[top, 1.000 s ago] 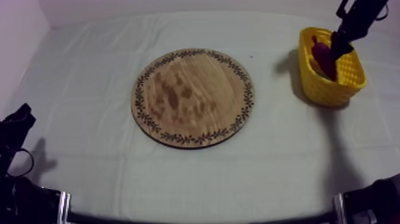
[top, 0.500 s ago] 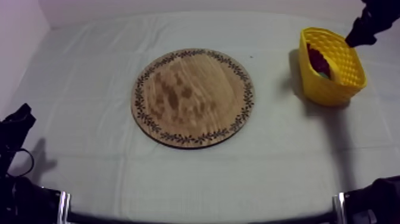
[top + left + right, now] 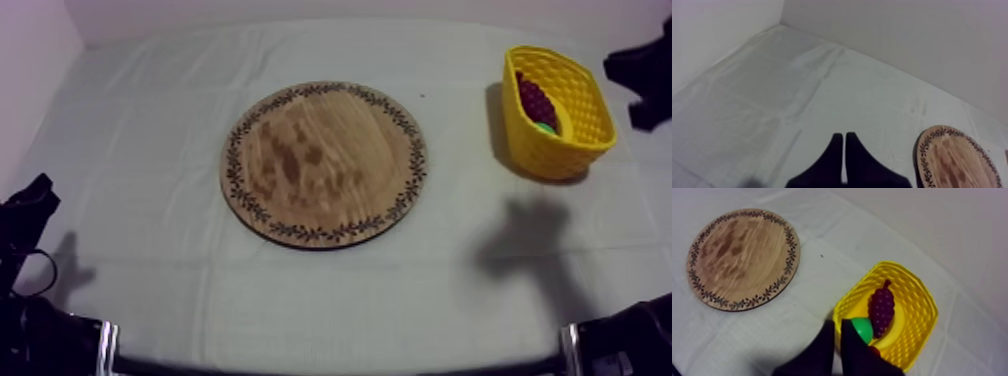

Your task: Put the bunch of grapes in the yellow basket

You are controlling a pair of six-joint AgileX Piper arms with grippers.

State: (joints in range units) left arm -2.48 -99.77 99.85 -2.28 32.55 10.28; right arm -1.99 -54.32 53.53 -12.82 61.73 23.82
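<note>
Looks like a robot lab test bench to me, not a home. Table (image 3: 150,120) under plain grey-white cloth, bare white wall (image 3: 897,35) right behind it. Props are staged: wooden board (image 3: 324,163), yellow basket (image 3: 560,150) w/ plastic toy fruit (image 3: 882,308). Left arm (image 3: 28,300) sits at the near table edge, right arm is up by the basket.

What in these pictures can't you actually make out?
- Right wrist view: a green thing in the yellow basket, beside the bunch of grapes, is half hidden by the right gripper; kind unclear.
- Top view: the basket's near wall hides what lies under the grapes.
- Left wrist view: the wooden board is cut off by the picture's edge.
</note>
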